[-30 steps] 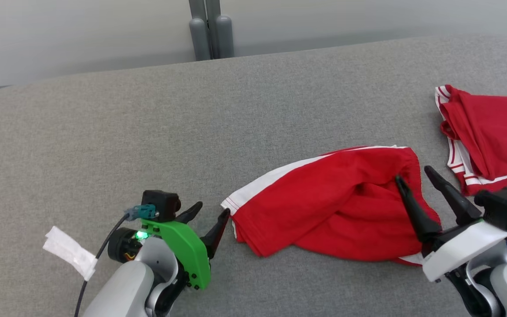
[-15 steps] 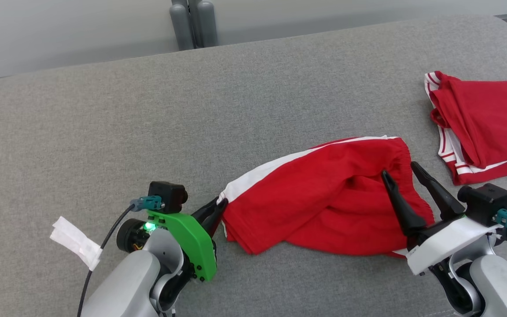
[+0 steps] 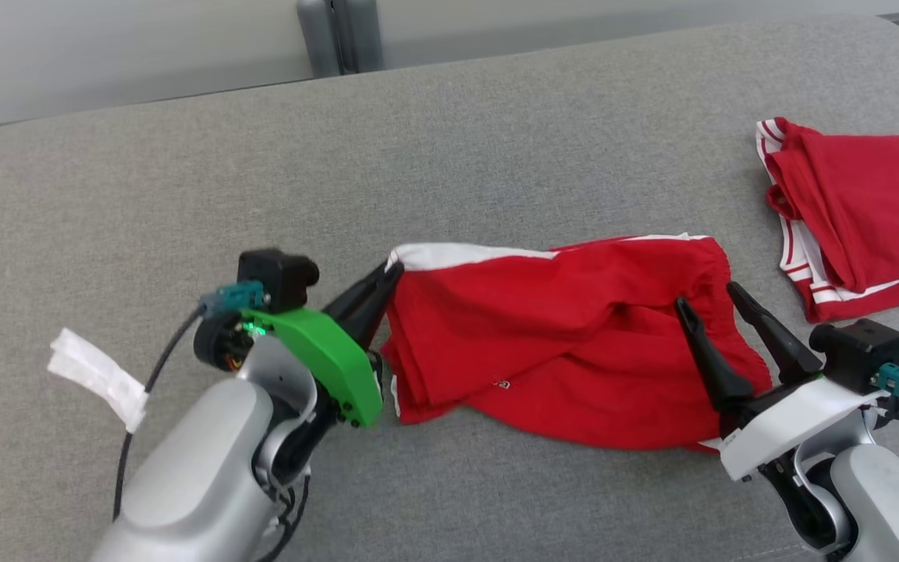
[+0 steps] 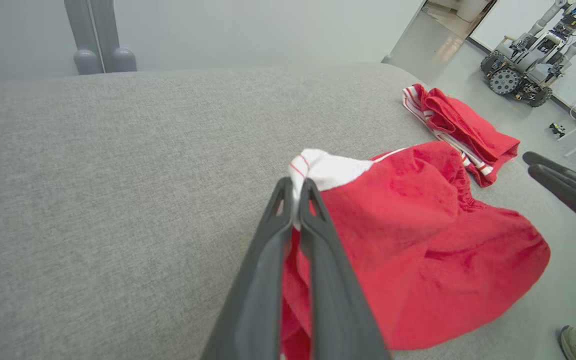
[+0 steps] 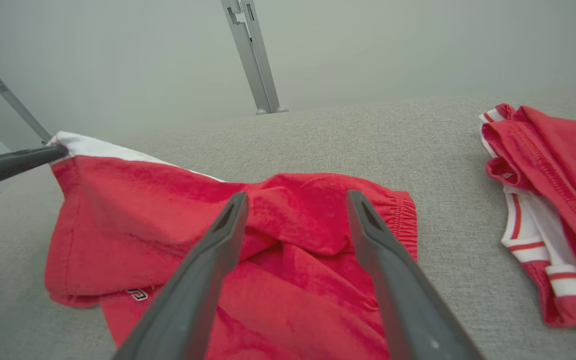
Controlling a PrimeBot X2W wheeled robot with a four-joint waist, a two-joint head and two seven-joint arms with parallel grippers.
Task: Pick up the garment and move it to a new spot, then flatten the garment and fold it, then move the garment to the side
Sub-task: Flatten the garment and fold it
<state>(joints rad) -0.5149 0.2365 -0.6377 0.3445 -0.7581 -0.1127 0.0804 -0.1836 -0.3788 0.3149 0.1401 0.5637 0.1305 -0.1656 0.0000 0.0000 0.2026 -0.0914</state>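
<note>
Shorts (image 3: 559, 343): red with a white side band. Folded garment (image 3: 871, 203): red, red-and-white striped edging. Surface (image 3: 184, 195): grey.

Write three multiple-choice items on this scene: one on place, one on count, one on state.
1. The striped garment lies: A. at the robot's far right; B. far left; C. on the floor.
2. Red garments on the table: A. one; B. two; C. three.
3. The left gripper is: A. open; B. shut on nothing; C. shut on the shorts.
1 A, it lies at the head view's right edge. 2 B, shorts plus striped garment. 3 C, fingers pinch the white corner.
</note>
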